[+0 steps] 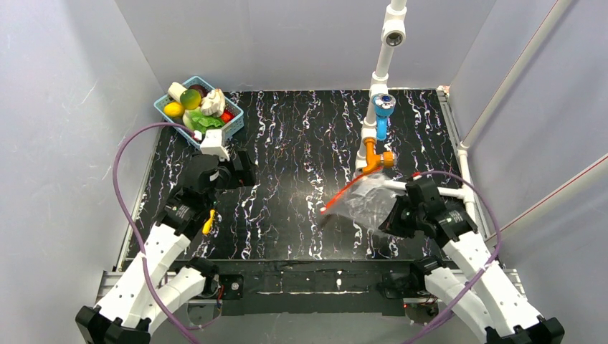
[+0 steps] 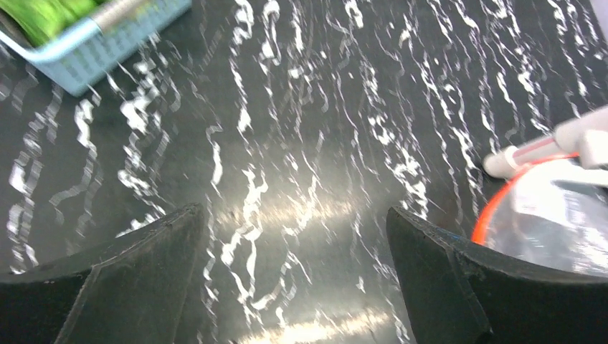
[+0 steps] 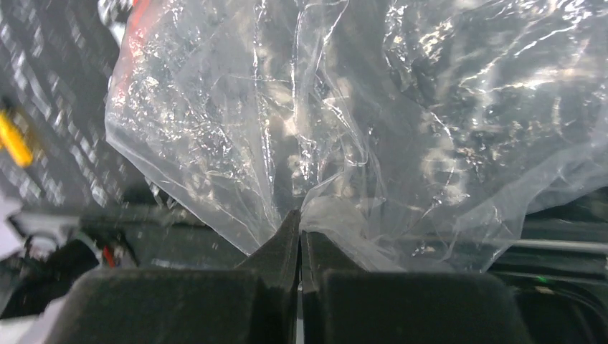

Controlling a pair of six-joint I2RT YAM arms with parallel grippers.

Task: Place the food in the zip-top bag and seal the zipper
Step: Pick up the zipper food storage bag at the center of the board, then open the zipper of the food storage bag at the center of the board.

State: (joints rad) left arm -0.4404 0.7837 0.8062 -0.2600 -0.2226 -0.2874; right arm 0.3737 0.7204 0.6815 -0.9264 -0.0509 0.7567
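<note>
Above my black marbled surface (image 1: 287,215) hangs the zip-top bag (image 1: 369,202), right of the middle. My right tool (image 3: 300,223) is clenched on a fold of the bag's clear plastic. The blue basket (image 1: 233,123) sits in the far-left corner. My left tool (image 2: 295,215) hangs released near it, grasping nothing. In the basket lie several foods, among them lettuce (image 1: 206,122), round fruit (image 1: 190,98) and garlic piece (image 1: 213,104). The red zipper (image 1: 343,192) faces the surface's middle.
</note>
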